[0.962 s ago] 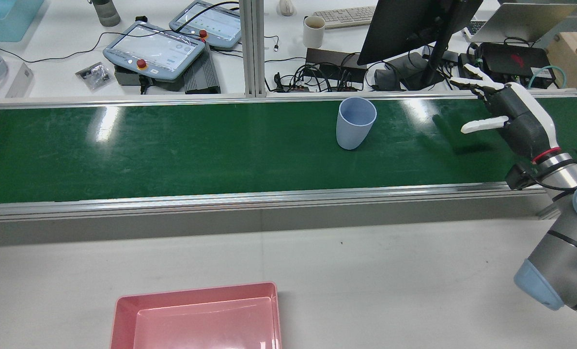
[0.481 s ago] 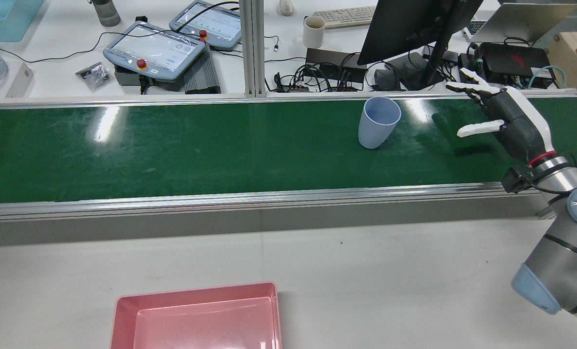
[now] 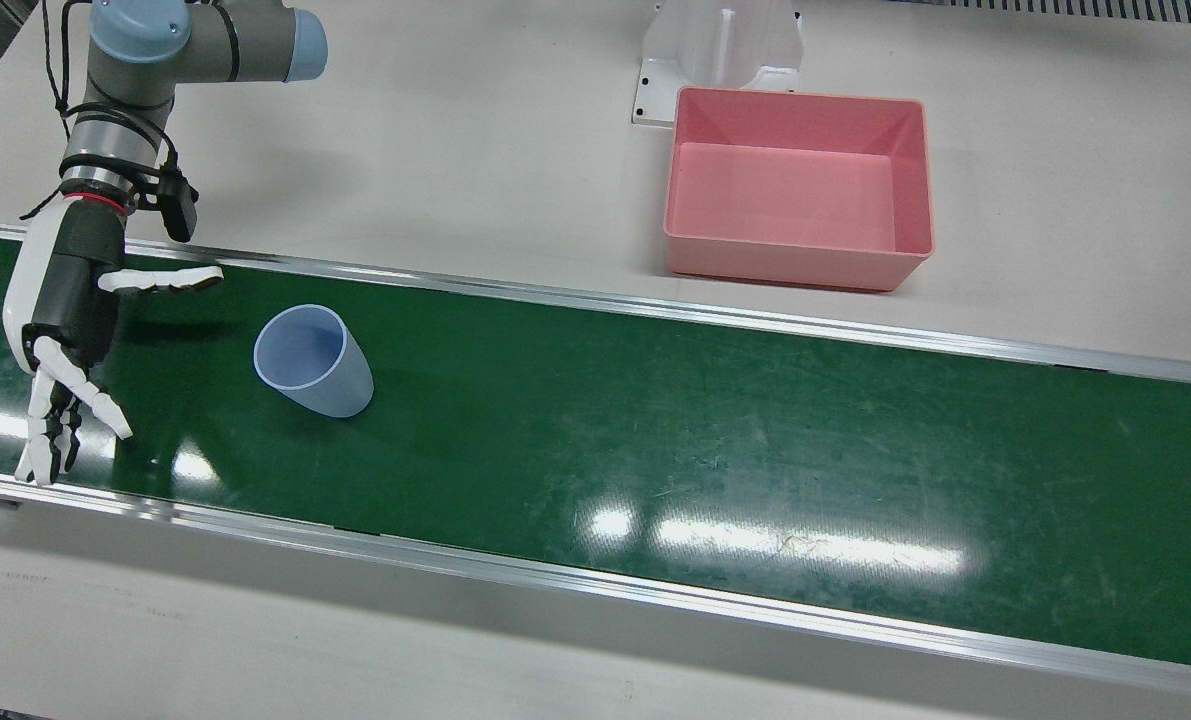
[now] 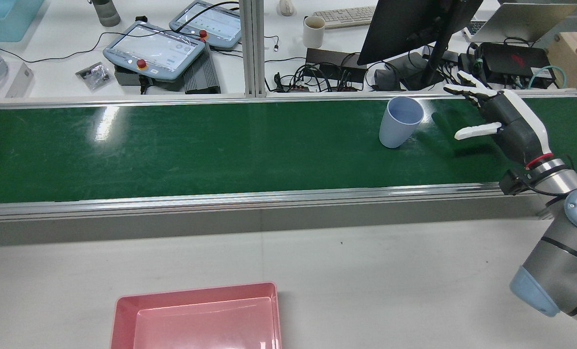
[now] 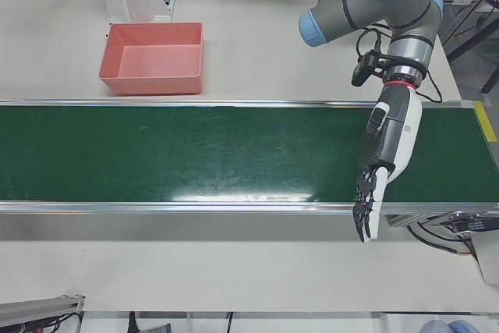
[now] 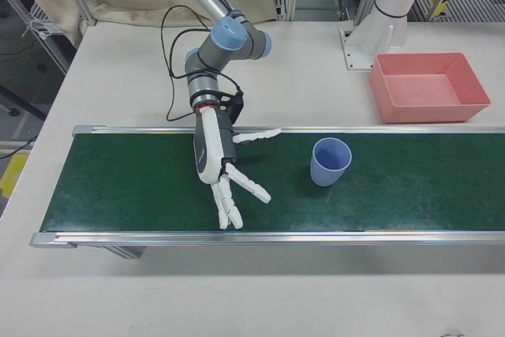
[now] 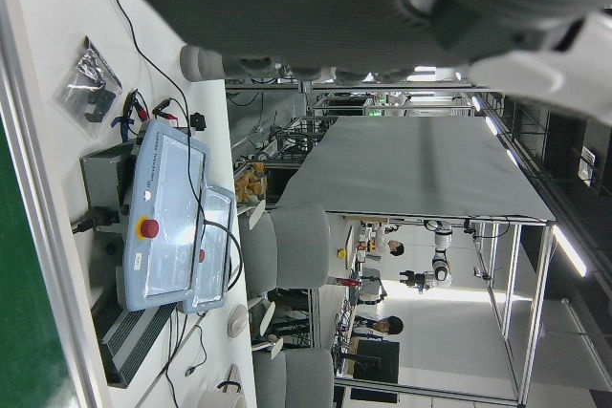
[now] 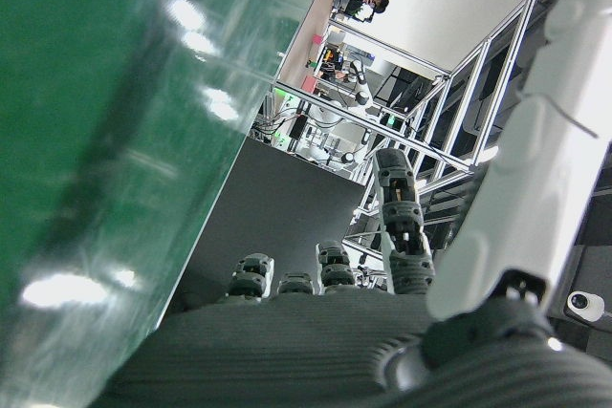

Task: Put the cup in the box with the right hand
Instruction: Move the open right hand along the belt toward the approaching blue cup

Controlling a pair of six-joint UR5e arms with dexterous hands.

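A: Lab stn, white bench [image 3: 515, 150] w/ a green conveyor belt [image 3: 755, 430] across it, desks w/ monitors behind. Where's the cup?

B: Blue cup [image 3: 312, 360] stands upright on the belt, mouth up, just off the right hand's [image 3: 65, 310] palm side, near but not touching. Pink box [image 3: 797, 195] sits empty on the bench, well apart from the hand, back toward the robot's side and across to its left.

A: Hand state?

B: Right hand spread wide, thumb out toward the cup, holding nothing, low over the belt. Left hand [image 5: 383, 154] also over the belt, fingers straight and roughly together, empty.

A: How'll the cup handle?

B: Prob light thin plastic, stiff enough, smooth wall so maybe slippery. It tapers to a narrow base, so a nudge could tip it. I'd wrap the mid-to-upper wall, thumb one side, fingers opposite, moderate squeeze. Judgement only.

A: Views differ?

B: Front view shows cup, box and right hand together; no left hand there. Left-front view shows the left hand and box, but no cup. Right-front view [image 6: 330, 161] gives the cup's side profile and the gap to the hand. Rear view [image 4: 400, 121] shows the cup about midway across the belt. Right hand view: belt, fingers and the lab beyond, no cup.
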